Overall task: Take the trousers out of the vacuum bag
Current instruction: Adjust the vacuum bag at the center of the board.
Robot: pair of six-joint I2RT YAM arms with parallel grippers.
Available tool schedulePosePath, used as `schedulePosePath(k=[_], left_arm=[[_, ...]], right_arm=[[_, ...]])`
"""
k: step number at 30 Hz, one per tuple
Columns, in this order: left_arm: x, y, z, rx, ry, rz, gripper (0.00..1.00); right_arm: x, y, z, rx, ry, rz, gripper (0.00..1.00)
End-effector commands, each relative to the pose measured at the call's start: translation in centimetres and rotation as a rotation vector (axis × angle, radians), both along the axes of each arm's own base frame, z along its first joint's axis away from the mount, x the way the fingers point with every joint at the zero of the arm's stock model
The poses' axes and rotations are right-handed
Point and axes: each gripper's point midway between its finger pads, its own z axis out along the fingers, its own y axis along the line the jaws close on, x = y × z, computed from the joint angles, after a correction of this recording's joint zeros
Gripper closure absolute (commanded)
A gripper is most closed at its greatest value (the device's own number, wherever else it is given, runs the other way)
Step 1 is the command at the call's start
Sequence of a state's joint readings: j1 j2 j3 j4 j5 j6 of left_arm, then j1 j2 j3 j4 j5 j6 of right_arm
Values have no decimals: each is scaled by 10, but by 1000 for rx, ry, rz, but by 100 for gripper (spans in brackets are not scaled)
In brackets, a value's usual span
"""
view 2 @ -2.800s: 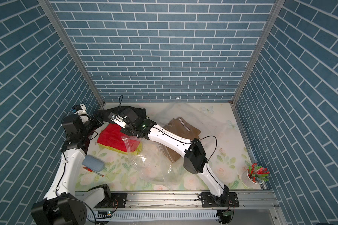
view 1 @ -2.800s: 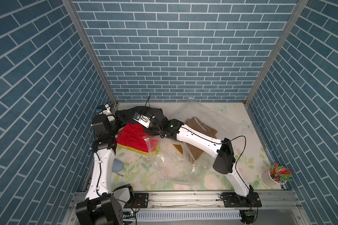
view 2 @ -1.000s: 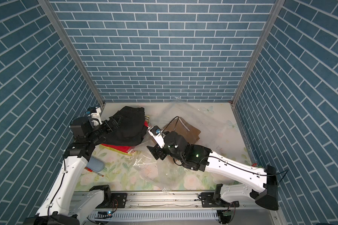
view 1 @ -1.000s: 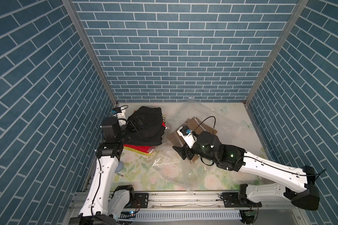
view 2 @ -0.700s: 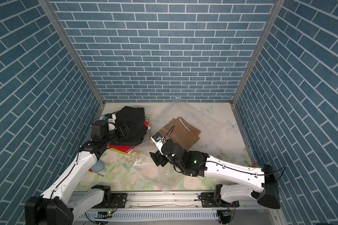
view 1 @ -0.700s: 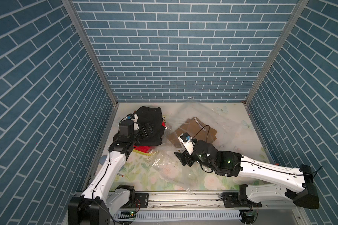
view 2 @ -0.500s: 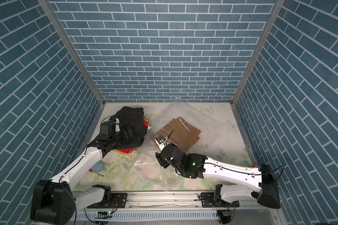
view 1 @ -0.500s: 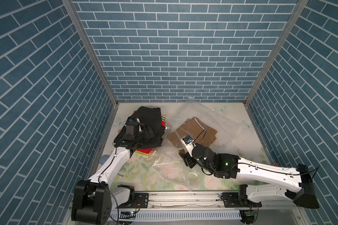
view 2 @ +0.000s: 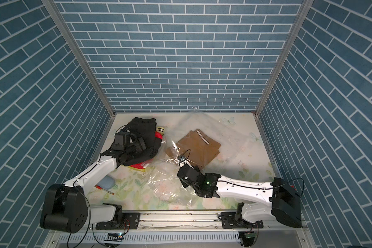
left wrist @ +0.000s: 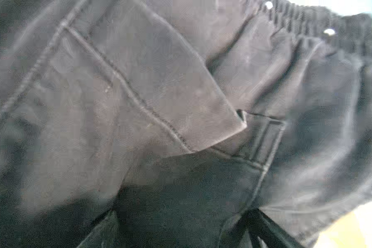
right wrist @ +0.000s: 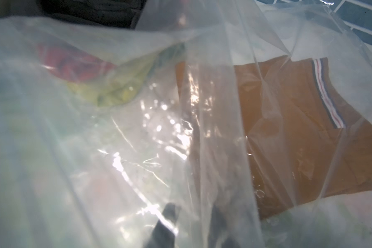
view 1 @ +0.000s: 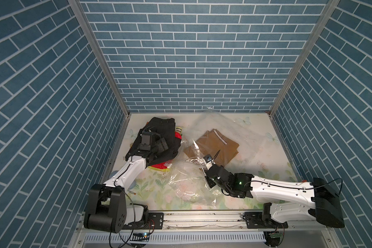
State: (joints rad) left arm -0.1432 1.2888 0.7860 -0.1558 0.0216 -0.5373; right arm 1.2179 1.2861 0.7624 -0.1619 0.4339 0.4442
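Trousers point(view 1: 212, 145) lie in the vacuum bag point(view 1: 241, 137), right of the pile point(view 1: 162, 137).

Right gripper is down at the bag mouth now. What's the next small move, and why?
Probably finish closing the right gripper on the vacuum bag film and lift slightly: plastic drapes over it, and the brown trousers are under the film, so the mouth likely needs opening first.

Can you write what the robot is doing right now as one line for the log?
left hand: open over black trousers | right hand: closing on bag | brown trousers: inside bag
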Motion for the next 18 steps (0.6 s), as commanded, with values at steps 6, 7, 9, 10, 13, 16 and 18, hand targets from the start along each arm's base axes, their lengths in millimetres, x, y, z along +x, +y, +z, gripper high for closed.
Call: schedulePosePath(k=[6,7,9,10,13,16,18], left_arm=[[-12,-26,98,-104,-246,-171,0],[-16,-31,102,-120,-263,-206,0],[-24,-34,104,-133,-279,-223,0],[-28,-34,104,-135,-283,-226,0],[-40,-32,106,-139,-294,-223,0],[-50,-32,112,-149,-310,-226,0],[-56,-32,119,-155,-324,-231,0]], right_arm=[[22,10,-27,62,76,-6,76],[24,12,-30,68,87,-1,77],[27,14,-37,79,112,15,79],[29,16,-42,83,125,19,80],[34,16,-58,78,171,21,83],[42,12,-73,60,207,2,86],[47,5,-83,43,233,-27,88]])
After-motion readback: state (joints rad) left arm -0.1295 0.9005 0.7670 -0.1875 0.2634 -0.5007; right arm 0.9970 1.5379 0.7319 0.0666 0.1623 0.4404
